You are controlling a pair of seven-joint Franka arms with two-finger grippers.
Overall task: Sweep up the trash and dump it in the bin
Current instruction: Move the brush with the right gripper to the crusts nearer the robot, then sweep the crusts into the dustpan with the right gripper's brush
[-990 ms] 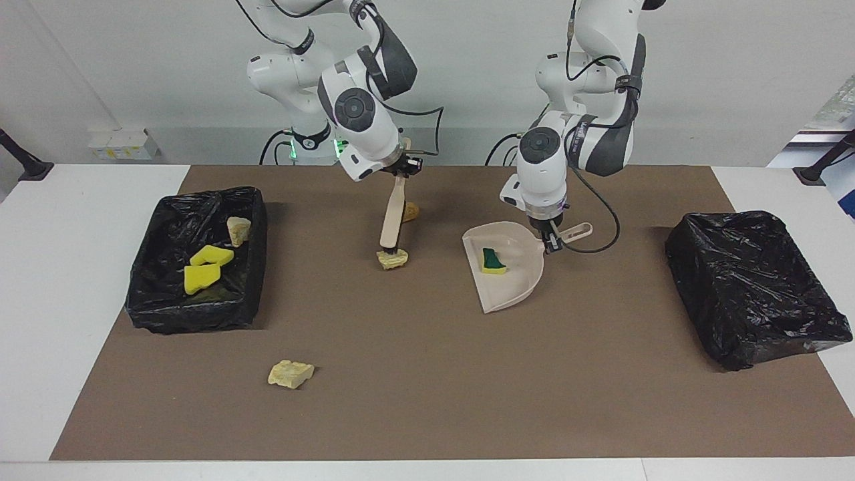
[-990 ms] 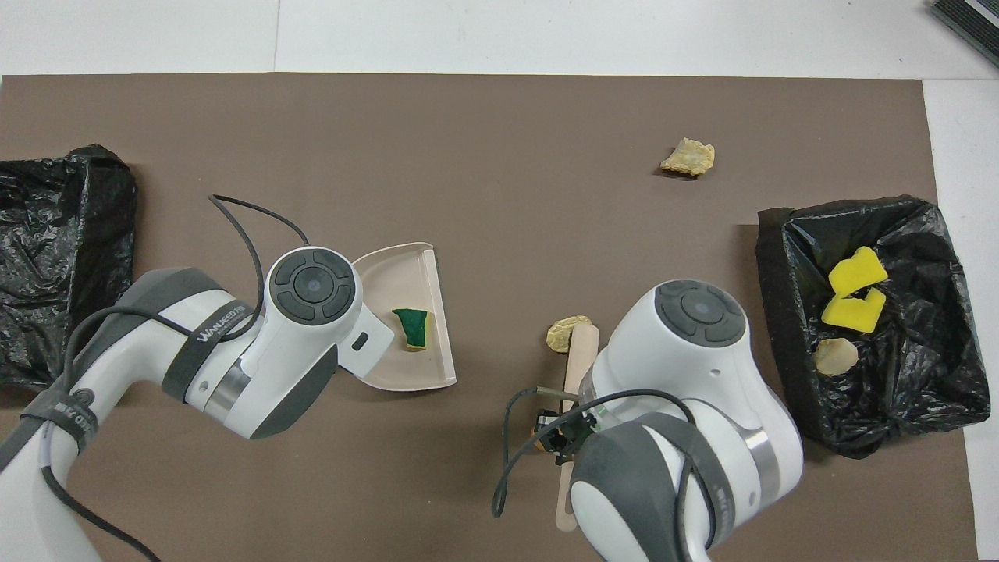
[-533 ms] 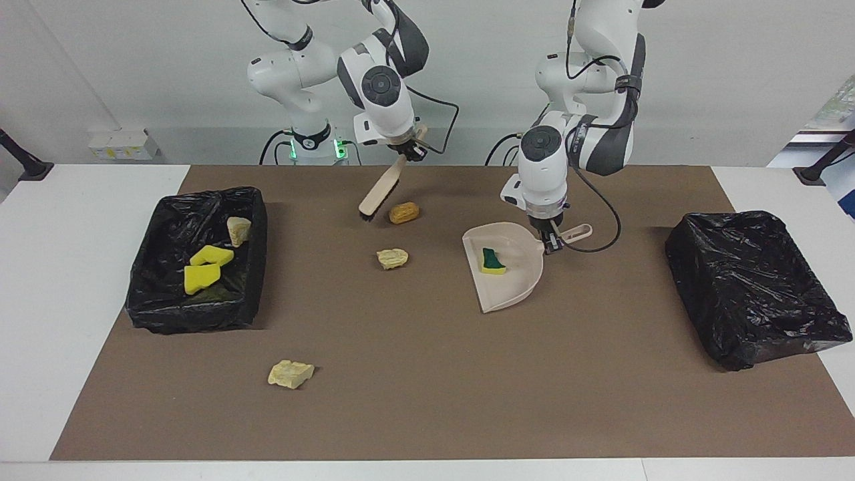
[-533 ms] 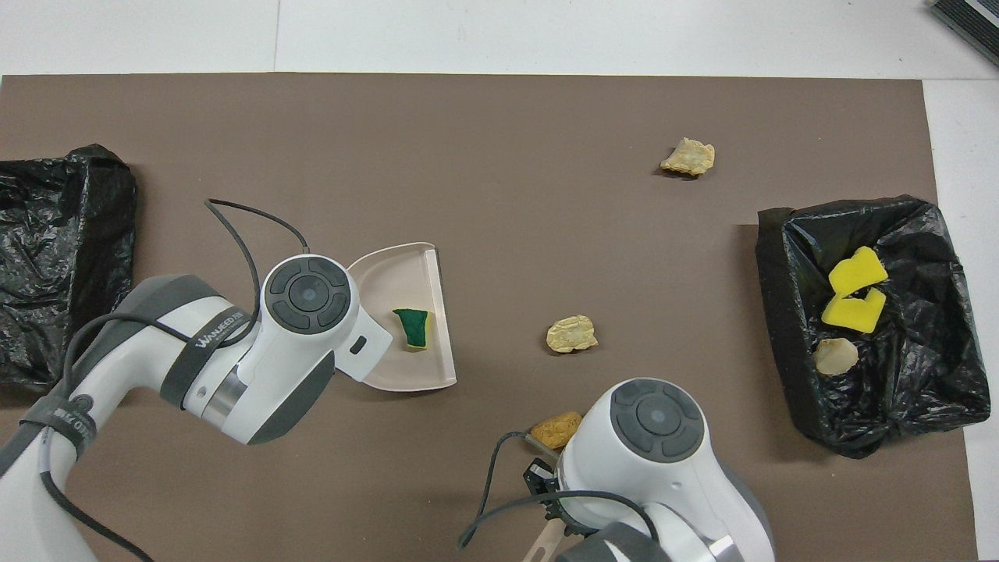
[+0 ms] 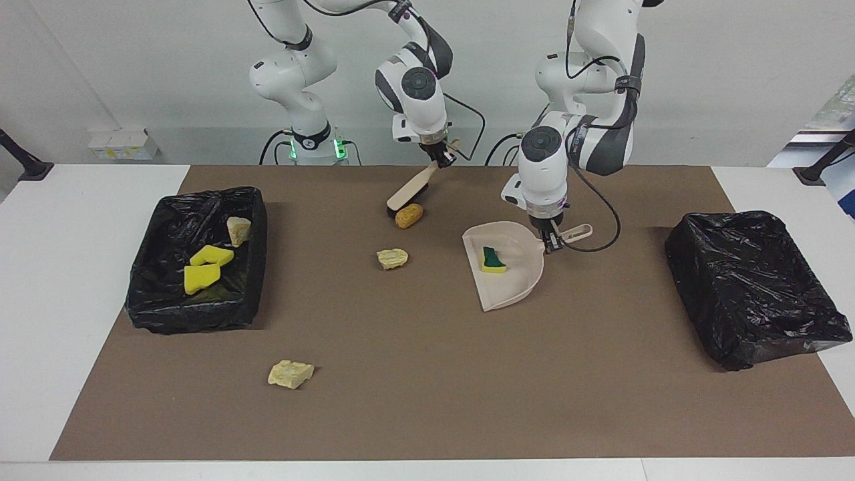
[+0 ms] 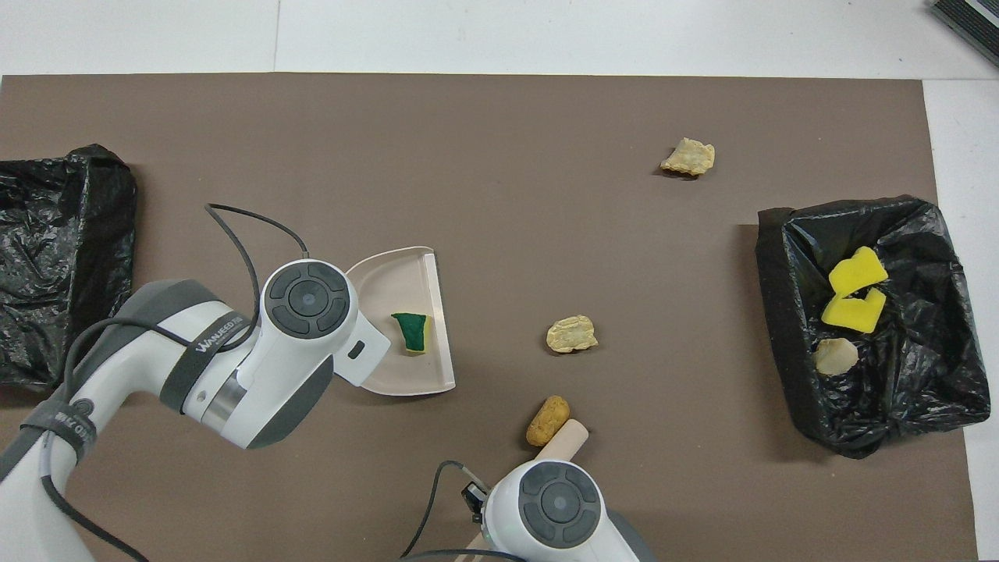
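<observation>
Bristles of my brush (image 5: pixel 408 192) sit right beside the golden-brown roll (image 5: pixel 408 216), on the side nearer the robots; my right gripper (image 5: pixel 441 157) is clenched on the handle's top end. My left gripper (image 5: pixel 550 244) is clamped on the handle of the beige dustpan (image 5: pixel 514 284), which rests flat on the brown mat (image 5: pixel 427 401) with the yellow-and-green sponge (image 5: pixel 493 261) inside. A pale crumbly chunk (image 5: pixel 392 258) lies near the pan's open edge, and another (image 5: pixel 290 373) lies much farther from the robots. Two yellow sponge pieces (image 5: pixel 207 268) and one chunk are in the open bin (image 5: pixel 143 294) at the right arm's end. To sweep well, I judge, I should keep the bristles low on the mat and push the roll straight toward the pan's mouth, holding the pan steady.
</observation>
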